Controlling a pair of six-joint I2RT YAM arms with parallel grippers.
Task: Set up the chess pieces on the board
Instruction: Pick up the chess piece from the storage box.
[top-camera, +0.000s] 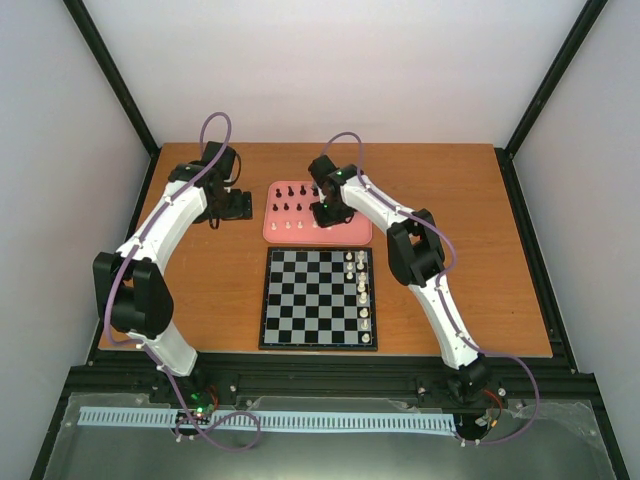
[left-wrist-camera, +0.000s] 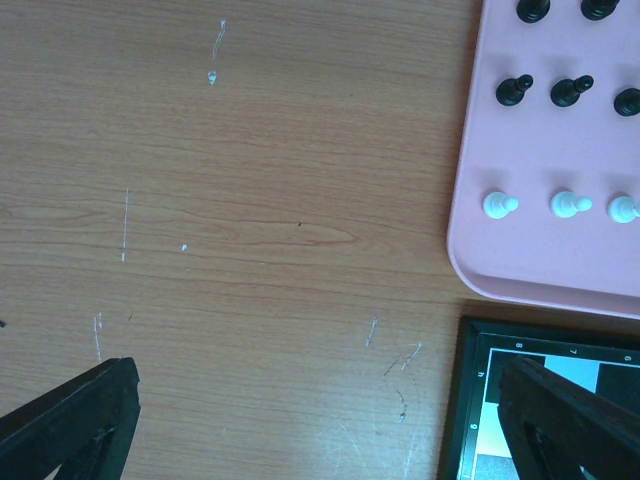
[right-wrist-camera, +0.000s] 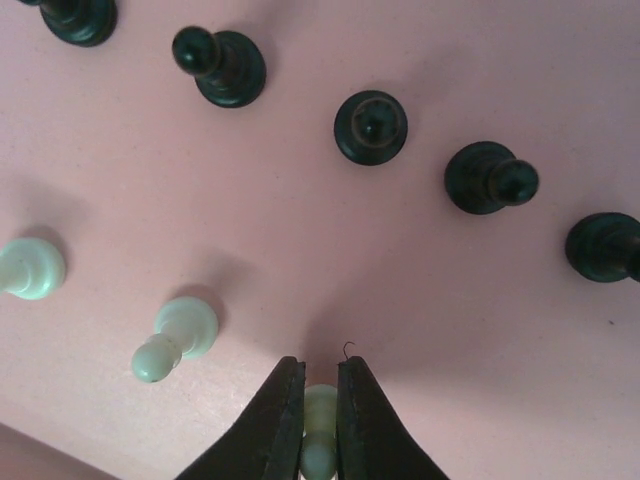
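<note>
Fingers (left-wrist-camera: 70, 420) of the left gripper (left-wrist-camera: 320, 425) hang spread wide and empty over the bare desk (left-wrist-camera: 250, 200), just beside the pink tray (left-wrist-camera: 470, 240) and a corner of the board (left-wrist-camera: 470, 400). On the tray, the right gripper (right-wrist-camera: 320, 395) has its own fingers (right-wrist-camera: 270, 430) clenched on one cream pawn (right-wrist-camera: 320, 415), pinching it from both sides. The right wrist view shows five black chessmen (right-wrist-camera: 371, 127) and three cream pawns, the gripped one included (the other two stand free to its left). Such a piece is judged feather-light, hard and smooth, quick to tip or squirt out of a pinch. The narrow waist under the head looks the surest hold. Farther right, cream pieces (top-camera: 362, 298) line the board's two right-hand files, too small to count with certainty; its other squares are bare.
</note>
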